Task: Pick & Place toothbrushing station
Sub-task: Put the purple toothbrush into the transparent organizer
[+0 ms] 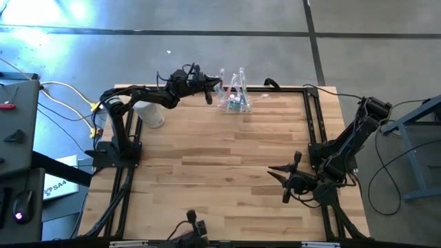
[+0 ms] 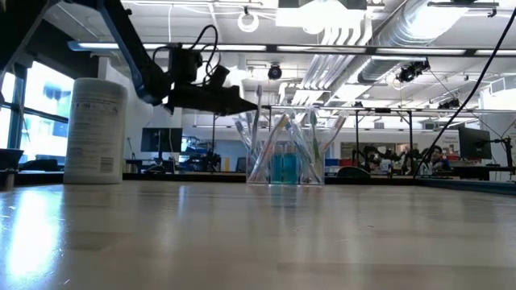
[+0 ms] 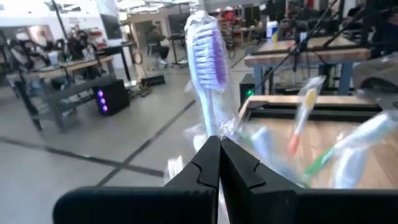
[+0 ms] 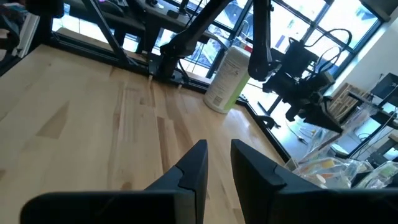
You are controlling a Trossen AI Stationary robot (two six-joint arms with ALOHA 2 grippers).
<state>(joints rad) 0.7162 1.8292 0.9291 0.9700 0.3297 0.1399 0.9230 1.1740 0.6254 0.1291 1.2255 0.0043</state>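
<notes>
1. The wooden counter (image 1: 227,165) fills the middle of the overhead frame; its near edge is cut off at the bottom, where a dark fixture sits half out of frame.
2. The left arm reaches across the upper centre of the overhead frame. Its left hand (image 1: 219,85) hangs beside the station with the fingers pressed together. From above I cannot tell whether it touches anything; its own wrist camera shows the tips closed right at the base of a purple-bristled toothbrush (image 3: 208,68) in a clear wrapper, though an actual grip is hard to make out.
3. The right arm sits folded at the lower right of the overhead frame. Its right hand (image 1: 293,180) hovers over bare wood with the fingers a narrow gap apart, holding nothing.
4. The white canister (image 1: 151,114) stands at the upper left of the counter, half hidden under the left arm from above; the table-level frame shows it whole, at the left.
5. The toothbrushing station (image 1: 235,101) stands upright on the counter at its far edge, upper centre. It is see-through plastic, so its outline blurs into the background. The table-level frame most clearly shows a blue block low inside it and brushes leaning out in a fan.
</notes>
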